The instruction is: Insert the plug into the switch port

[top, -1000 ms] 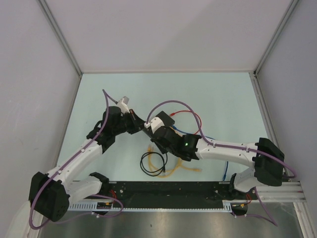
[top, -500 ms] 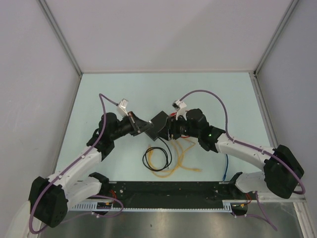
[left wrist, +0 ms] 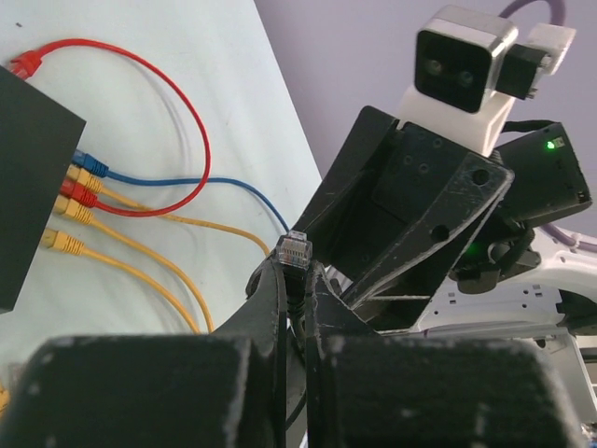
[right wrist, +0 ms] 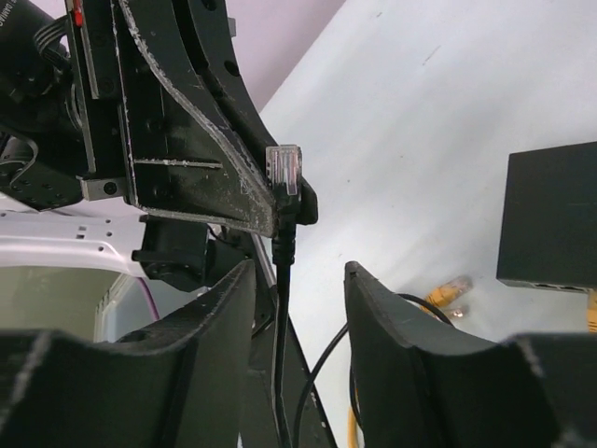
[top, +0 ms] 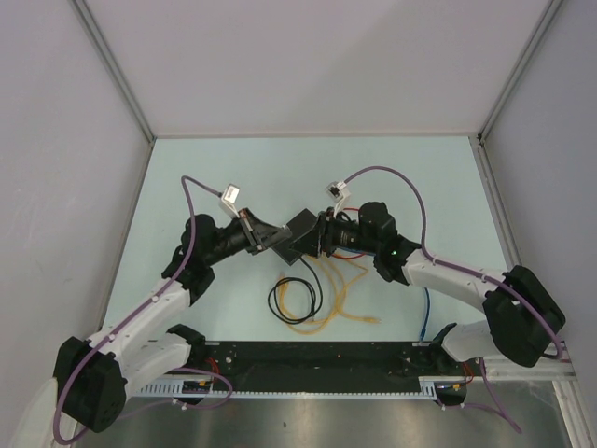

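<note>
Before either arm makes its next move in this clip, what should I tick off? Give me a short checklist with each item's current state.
1. Plug secured: ok. The left gripper clamps the plug just behind its clear tip, which sticks out past the fingers.
2. Right gripper placed to take it: ok. The right gripper is open, with one finger on each side of the black cable below the plug.
3. Plug lined up with the switch: not ok. The switch lies off to the side in both wrist views.
4. Free port: cannot tell. Five coloured cables fill the sockets that show, and the rest of the row is turned out of sight.
</note>
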Controlling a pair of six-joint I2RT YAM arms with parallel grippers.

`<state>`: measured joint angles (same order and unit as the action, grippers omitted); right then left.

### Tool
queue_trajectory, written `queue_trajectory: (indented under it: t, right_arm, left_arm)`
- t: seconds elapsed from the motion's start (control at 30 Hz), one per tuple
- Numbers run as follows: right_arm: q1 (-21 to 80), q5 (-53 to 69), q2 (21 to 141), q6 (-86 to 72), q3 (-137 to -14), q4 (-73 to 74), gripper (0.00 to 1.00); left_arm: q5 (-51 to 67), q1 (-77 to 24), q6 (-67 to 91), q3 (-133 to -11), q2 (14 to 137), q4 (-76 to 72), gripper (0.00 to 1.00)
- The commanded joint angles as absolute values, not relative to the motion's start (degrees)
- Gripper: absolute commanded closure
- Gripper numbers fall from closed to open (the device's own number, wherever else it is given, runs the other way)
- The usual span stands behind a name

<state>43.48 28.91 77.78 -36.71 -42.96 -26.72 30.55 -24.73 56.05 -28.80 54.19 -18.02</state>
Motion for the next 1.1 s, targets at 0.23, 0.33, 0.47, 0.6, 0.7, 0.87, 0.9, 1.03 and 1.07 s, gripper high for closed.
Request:
queue_trajectory:
  t: [0.23,0.33,0.47,0.6,0.7,0.87,0.9,1.03,1.07]
  right_arm:
    - [42.72,32.60,79.19,-40.43,-42.71,-36.12,0.68]
    - [42.28,33.31,79.36,-41.48,-42.63,-37.00,0.76]
    - [42.19,33.75,79.71,-40.96,-42.71,-35.95,0.95]
    - [42.45,34.71,80.16,-40.43,-42.63,-34.54,1.00]
    - [43.24,35.07,80.59,-40.52,-42.63,-34.72,1.00]
    - [44.03,35.95,81.82,-41.31,-42.63,-36.56,0.87]
    - [44.12,35.95,82.00,-41.31,-42.63,-36.65,0.87]
    - [44.12,36.21,82.26,-41.48,-42.71,-37.52,0.91]
    - [43.95,36.38,82.35,-41.57,-42.71,-37.88,0.94]
  left_arm:
    - [33.22,-25.31,57.22,-27.51,52.91,-23.99,1.00]
    - [33.66,-25.31,57.48,-26.90,53.00,-24.87,1.00]
    - [33.93,-25.31,58.01,-26.28,52.82,-26.54,1.00]
    - [34.01,-25.31,58.09,-26.19,52.73,-27.51,1.00]
    - [34.36,-25.31,58.88,-25.75,53.00,-29.35,1.00]
    - [34.72,-25.40,59.68,-25.49,53.35,-30.85,1.00]
    - [34.63,-25.40,59.59,-25.49,53.35,-30.85,1.00]
    - [35.07,-25.40,59.59,-25.40,53.26,-30.76,1.00]
    - [34.89,-25.40,59.59,-25.31,53.17,-30.76,1.00]
